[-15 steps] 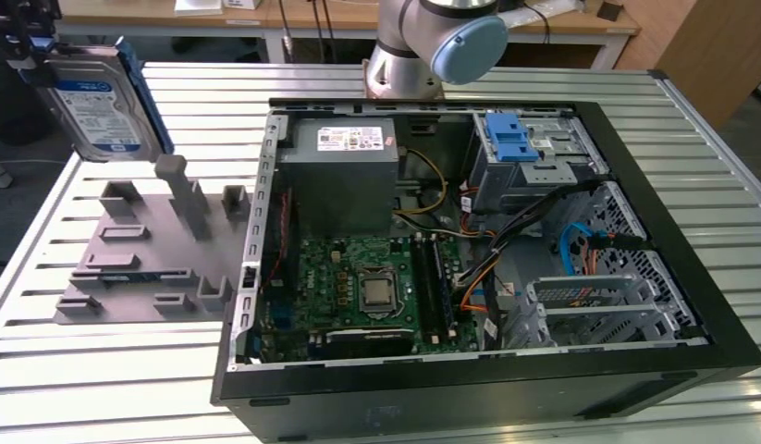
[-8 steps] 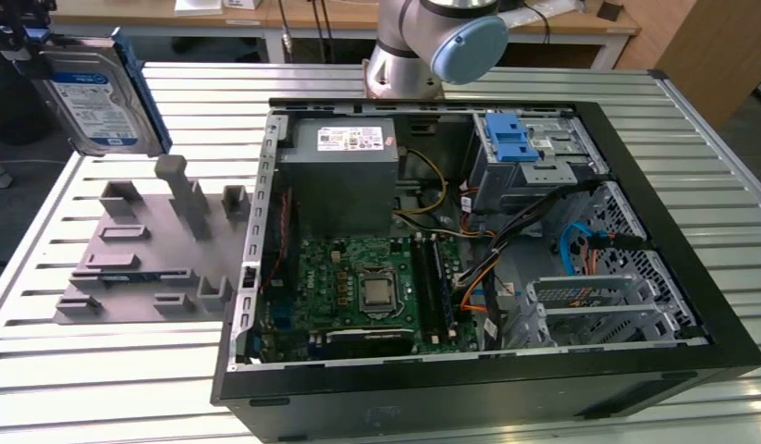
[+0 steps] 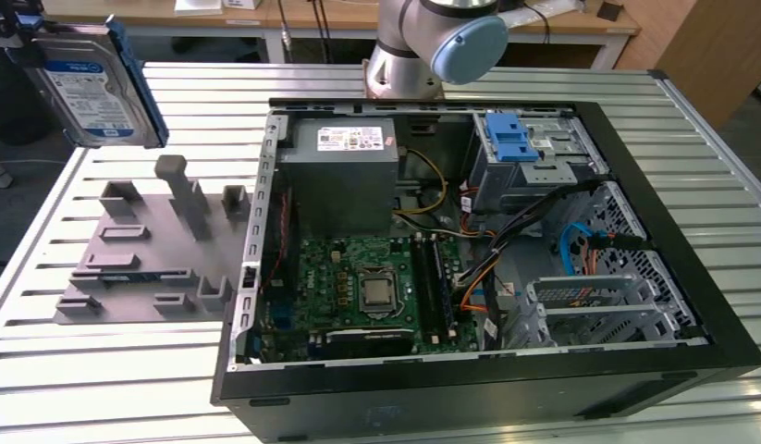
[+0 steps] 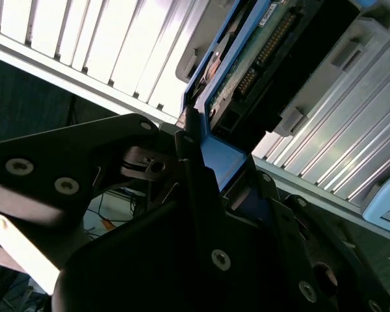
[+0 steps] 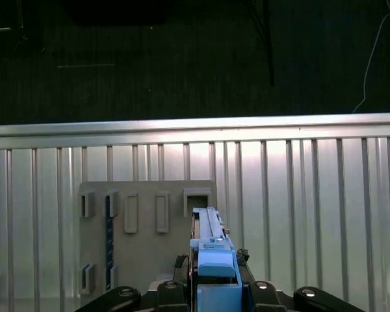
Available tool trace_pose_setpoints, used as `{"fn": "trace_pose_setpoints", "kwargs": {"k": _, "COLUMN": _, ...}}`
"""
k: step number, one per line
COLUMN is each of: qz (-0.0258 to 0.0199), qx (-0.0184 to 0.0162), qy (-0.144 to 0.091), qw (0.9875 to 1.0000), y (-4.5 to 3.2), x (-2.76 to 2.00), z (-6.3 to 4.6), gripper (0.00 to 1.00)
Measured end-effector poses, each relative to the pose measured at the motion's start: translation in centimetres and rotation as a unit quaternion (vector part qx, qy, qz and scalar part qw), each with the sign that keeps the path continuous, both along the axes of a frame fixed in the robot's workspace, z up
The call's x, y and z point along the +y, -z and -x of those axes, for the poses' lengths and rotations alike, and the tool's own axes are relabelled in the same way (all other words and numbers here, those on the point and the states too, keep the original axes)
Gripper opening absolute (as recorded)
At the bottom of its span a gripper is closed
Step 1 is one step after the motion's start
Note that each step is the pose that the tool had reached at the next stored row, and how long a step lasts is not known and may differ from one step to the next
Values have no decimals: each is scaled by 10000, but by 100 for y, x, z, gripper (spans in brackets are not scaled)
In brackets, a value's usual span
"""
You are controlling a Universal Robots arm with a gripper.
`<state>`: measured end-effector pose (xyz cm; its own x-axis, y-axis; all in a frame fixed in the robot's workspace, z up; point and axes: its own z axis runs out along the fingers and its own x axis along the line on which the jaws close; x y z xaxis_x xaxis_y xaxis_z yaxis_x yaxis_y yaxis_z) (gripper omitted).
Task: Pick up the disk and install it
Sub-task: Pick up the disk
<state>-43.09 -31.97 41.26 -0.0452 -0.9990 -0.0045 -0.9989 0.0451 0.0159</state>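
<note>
In the exterior view the disk, a silver drive with a white-and-blue label in a blue carrier, hangs upright in the air at the far left, well above the table. My gripper is shut on its upper end. The first wrist view looks along the disk edge-on, its blue carrier clamped between my gripper. In the second wrist view the disk's circuit-board side and blue frame stick out past the dark fingers.
A grey holder plate with upright posts lies on the slatted metal table under the disk. To its right stands the open computer case, with a grey power supply and a drive bay with a blue latch.
</note>
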Motion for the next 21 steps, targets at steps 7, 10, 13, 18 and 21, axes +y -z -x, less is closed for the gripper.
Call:
{"fn": "trace_pose_setpoints", "kwargs": {"k": 7, "qz": -23, "qx": -1, "qy": 0, "qw": 10000, "y": -121, "x": 0, "z": 0, "gripper": 36}}
{"fn": "trace_pose_setpoints", "kwargs": {"k": 10, "qz": -33, "qx": -2, "qy": 0, "qw": 10000, "y": -175, "x": 0, "z": 0, "gripper": 36}}
{"fn": "trace_pose_setpoints", "kwargs": {"k": 13, "qz": -43, "qx": -2, "qy": 0, "qw": 10000, "y": -229, "x": 0, "z": 0, "gripper": 36}}
{"fn": "trace_pose_setpoints", "kwargs": {"k": 18, "qz": -57, "qx": -2, "qy": 0, "qw": 10000, "y": -312, "x": 0, "z": 0, "gripper": 36}}
{"fn": "trace_pose_setpoints", "kwargs": {"k": 21, "qz": -62, "qx": -3, "qy": 0, "qw": 10000, "y": -359, "x": 0, "z": 0, "gripper": 36}}
